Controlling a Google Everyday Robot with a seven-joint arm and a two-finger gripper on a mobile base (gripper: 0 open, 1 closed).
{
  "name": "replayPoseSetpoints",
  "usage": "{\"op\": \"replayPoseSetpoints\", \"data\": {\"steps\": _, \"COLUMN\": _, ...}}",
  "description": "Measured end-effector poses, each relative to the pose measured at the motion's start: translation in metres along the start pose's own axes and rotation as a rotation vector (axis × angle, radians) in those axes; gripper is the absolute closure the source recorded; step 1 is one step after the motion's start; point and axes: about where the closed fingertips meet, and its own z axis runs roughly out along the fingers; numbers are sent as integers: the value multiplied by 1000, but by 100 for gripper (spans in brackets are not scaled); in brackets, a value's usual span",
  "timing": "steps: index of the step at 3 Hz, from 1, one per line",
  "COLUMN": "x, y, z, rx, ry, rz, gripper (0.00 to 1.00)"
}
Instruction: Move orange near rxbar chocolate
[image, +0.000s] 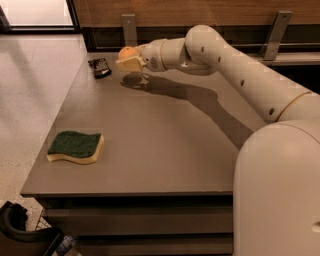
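Hand out at the far end of the desk, and it's got the orange clamped between its fingers, fruit peeking out over the top of the pale pads. The arm is stretched long across the back of the desk from the right. Look at that shadow sitting on the surface just under the hand: by my read the orange is carried clear of the desk, not resting on it. And the target? The rxbar chocolate, that small dark wrapped bar, lies flat near the far left corner, just to the left of the hand and a little nearer the camera, with a strip of bare desk between them. So the pickup looks done and the carry looks close to its end; the orange hangs near the bar already. What's left, as I judge it, is the lowering, the letting go, and the hand backing off without nudging either one. A round fruit can roll once freed, so a gentle set-down beside the bar matters. Down at the near left, the green-and-yellow sponge sits well apart from all this, no part of the play.
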Motion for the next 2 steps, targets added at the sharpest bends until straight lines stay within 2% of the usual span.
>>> {"op": "replayPoseSetpoints", "data": {"steps": 1, "x": 3, "y": -1, "z": 20, "rx": 7, "ry": 39, "rz": -13, "gripper": 100}}
{"op": "replayPoseSetpoints", "data": {"steps": 2, "x": 5, "y": 4, "z": 31, "rx": -7, "ry": 33, "rz": 21, "gripper": 100}}
